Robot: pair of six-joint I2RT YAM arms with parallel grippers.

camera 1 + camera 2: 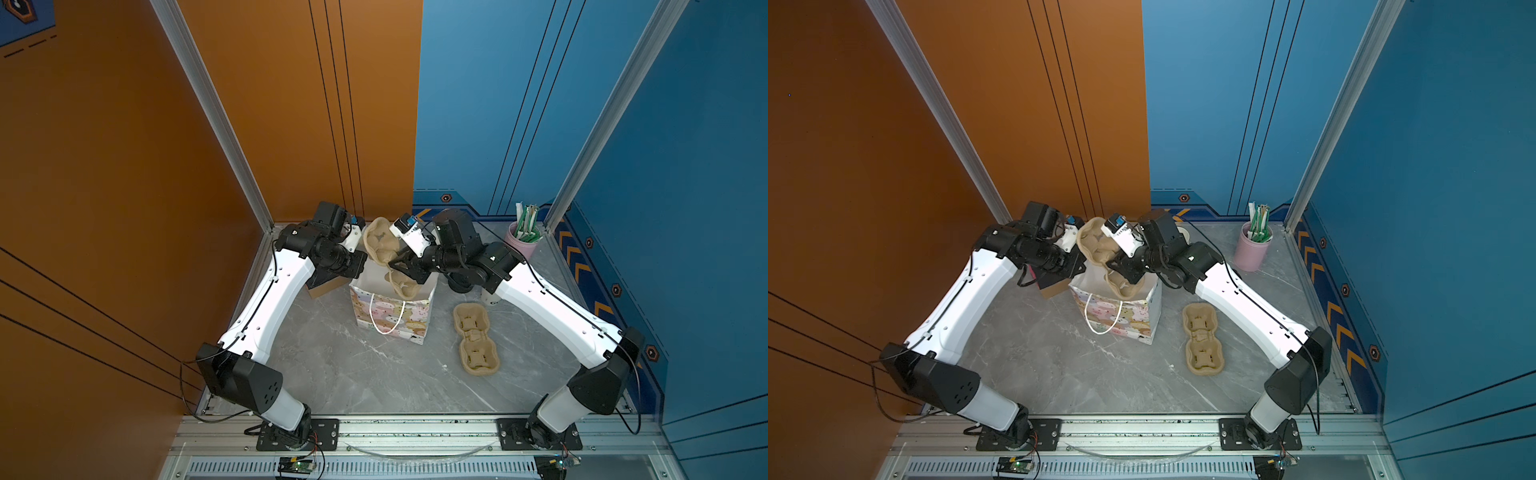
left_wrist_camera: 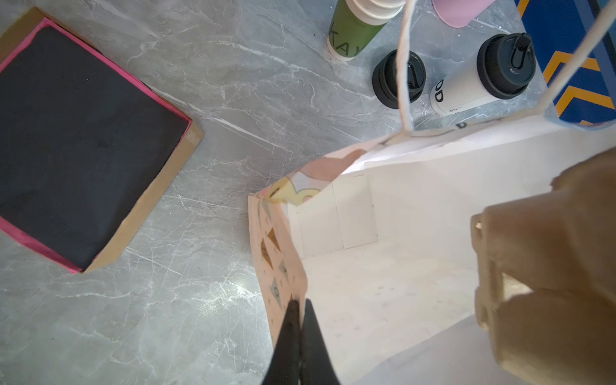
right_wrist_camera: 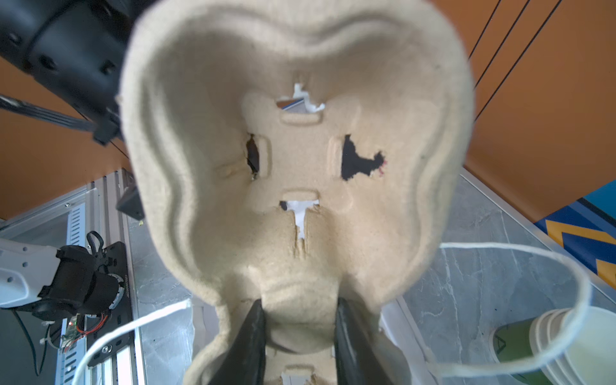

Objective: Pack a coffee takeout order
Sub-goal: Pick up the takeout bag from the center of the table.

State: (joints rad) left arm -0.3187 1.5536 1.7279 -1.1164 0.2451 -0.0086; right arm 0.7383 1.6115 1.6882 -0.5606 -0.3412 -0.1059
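A patterned paper bag (image 1: 395,318) (image 1: 1121,322) stands open mid-table. My left gripper (image 2: 300,301) is shut on the bag's side rim (image 2: 283,266). The right gripper (image 3: 298,306) (image 1: 400,266) is shut on the narrow middle of a tan pulp cup carrier (image 3: 300,150) (image 1: 380,241) (image 1: 1096,243). The carrier is tilted, its lower half over the bag mouth. Beyond the bag stands a whitish cup with a black lid (image 2: 466,88), and a second black lid (image 2: 388,80) sits beside it. A black napkin (image 2: 83,143) lies in a cardboard box. Wrapped straws (image 1: 525,222) stand in a pink holder.
A second pulp carrier (image 1: 476,338) (image 1: 1202,338) lies flat to the right of the bag. The pink holder (image 1: 521,249) (image 1: 1250,253) stands at the back right corner. A stack of lidless cups with a green bottom cup (image 2: 358,26) (image 3: 533,340) stands behind the bag.
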